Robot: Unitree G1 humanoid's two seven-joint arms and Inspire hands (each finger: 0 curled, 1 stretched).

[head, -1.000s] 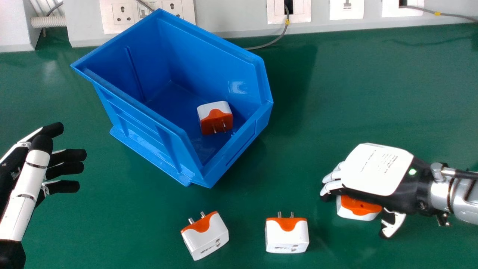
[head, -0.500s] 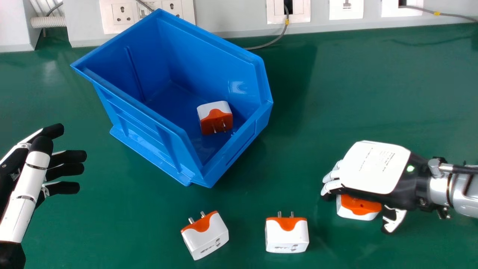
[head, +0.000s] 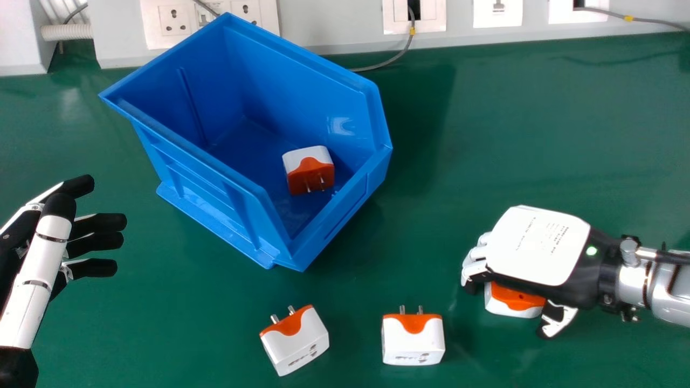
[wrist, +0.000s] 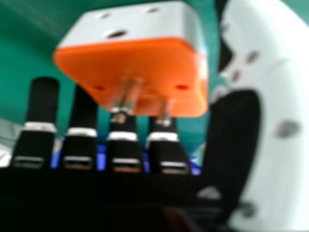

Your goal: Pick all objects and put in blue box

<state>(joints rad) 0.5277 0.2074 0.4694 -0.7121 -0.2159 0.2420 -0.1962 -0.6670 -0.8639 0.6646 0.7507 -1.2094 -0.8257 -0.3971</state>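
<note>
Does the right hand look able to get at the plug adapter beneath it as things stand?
Probably yes: the right hand is over the plug adapter, its fingers by one end and its thumb near the other, with no other object in between.

a green table (head: 539, 134) carries a blue box (head: 205, 191), three plugs (head: 413, 342).

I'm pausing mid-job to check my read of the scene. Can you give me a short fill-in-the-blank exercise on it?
1. The number of adapters lying inside the blue box is ____.
2. The hand placed over an adapter on the tabletop is the robot's ____ one.
3. That adapter's metal prongs come out of its ____ side.
4. The tabletop's colour is ____.

Missing words: one; right; orange; green.
</note>
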